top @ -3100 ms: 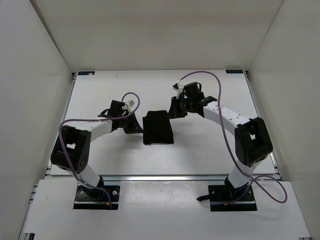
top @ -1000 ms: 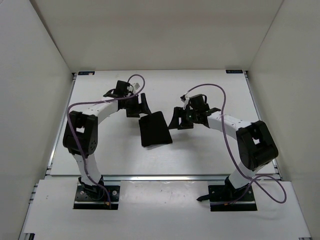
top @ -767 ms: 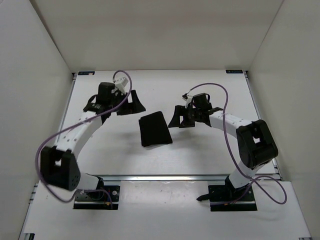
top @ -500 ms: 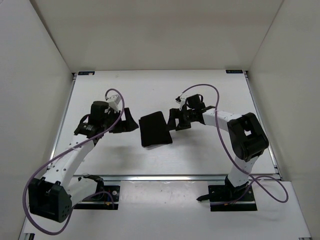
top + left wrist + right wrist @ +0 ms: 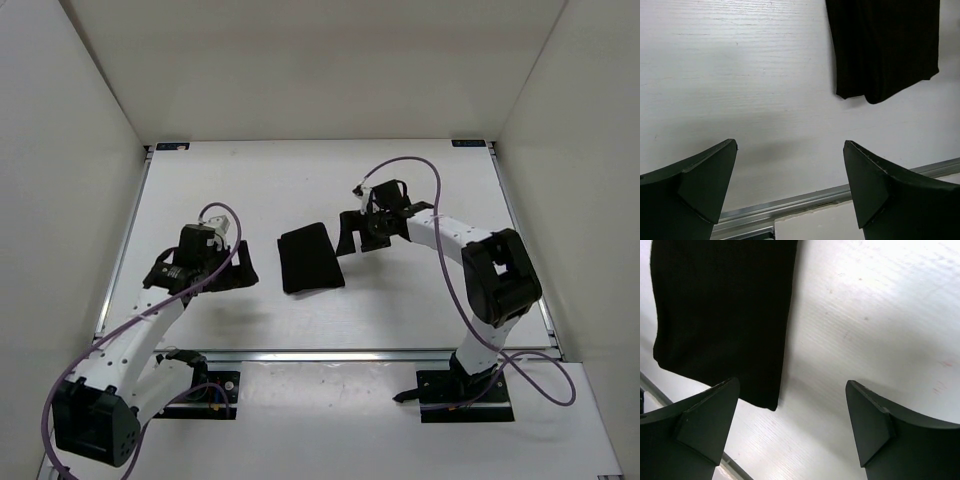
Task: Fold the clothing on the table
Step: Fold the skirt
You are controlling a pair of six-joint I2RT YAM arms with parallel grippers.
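Note:
The clothing is a black fabric piece lying flat as a compact rectangle in the middle of the white table. My left gripper hovers to its left, apart from it, jaws wide open and empty. In the left wrist view the clothing sits at the upper right, beyond the open gripper. My right gripper stands just right of the cloth's far corner, open and empty. In the right wrist view the clothing fills the upper left, ahead of the open gripper.
An aluminium rail runs along the table's near edge, also in the left wrist view as the rail. White enclosure walls stand on three sides. Purple cables loop over both arms.
The left arm has swung from the cloth's far-left corner back toward the near left. Both grippers have opened wider. The right gripper shifted slightly. The clothing stays put.

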